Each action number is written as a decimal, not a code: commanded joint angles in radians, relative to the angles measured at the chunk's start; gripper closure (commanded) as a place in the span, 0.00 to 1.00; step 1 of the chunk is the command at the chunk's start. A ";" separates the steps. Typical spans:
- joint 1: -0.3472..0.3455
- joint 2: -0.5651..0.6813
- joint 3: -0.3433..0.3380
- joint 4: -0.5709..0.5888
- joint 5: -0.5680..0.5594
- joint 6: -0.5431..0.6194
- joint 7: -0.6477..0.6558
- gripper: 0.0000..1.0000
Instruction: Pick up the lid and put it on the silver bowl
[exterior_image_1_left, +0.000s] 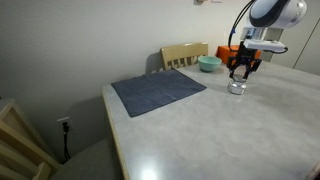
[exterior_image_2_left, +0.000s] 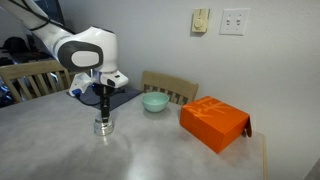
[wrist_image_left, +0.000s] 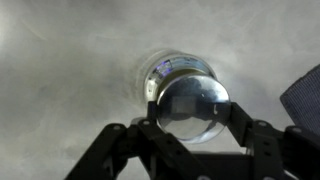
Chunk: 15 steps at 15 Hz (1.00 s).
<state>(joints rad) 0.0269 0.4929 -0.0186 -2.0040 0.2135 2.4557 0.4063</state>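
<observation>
My gripper (wrist_image_left: 190, 128) is shut on the small round silvery lid (wrist_image_left: 192, 108), one finger on each side of its rim. The lid hangs just above the small shiny silver bowl (wrist_image_left: 170, 70), whose rim shows behind it in the wrist view. In both exterior views the gripper (exterior_image_1_left: 241, 72) (exterior_image_2_left: 103, 103) points straight down over the silver bowl (exterior_image_1_left: 237, 88) (exterior_image_2_left: 102, 126), which stands on the grey table. The lid is too small to make out in the exterior views.
A light teal bowl (exterior_image_1_left: 209, 63) (exterior_image_2_left: 154, 102) and an orange box (exterior_image_2_left: 213, 123) stand on the table. A dark blue cloth (exterior_image_1_left: 157, 91) lies flat; its corner shows in the wrist view (wrist_image_left: 303, 95). Wooden chairs (exterior_image_2_left: 170, 87) stand at the table's edge.
</observation>
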 joint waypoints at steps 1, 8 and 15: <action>-0.006 0.007 -0.003 0.000 0.031 -0.002 0.005 0.56; -0.010 0.014 0.007 0.003 0.066 -0.008 0.005 0.56; 0.007 0.001 -0.005 -0.012 0.098 -0.019 0.069 0.56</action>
<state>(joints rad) 0.0272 0.4933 -0.0202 -2.0051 0.2897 2.4530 0.4413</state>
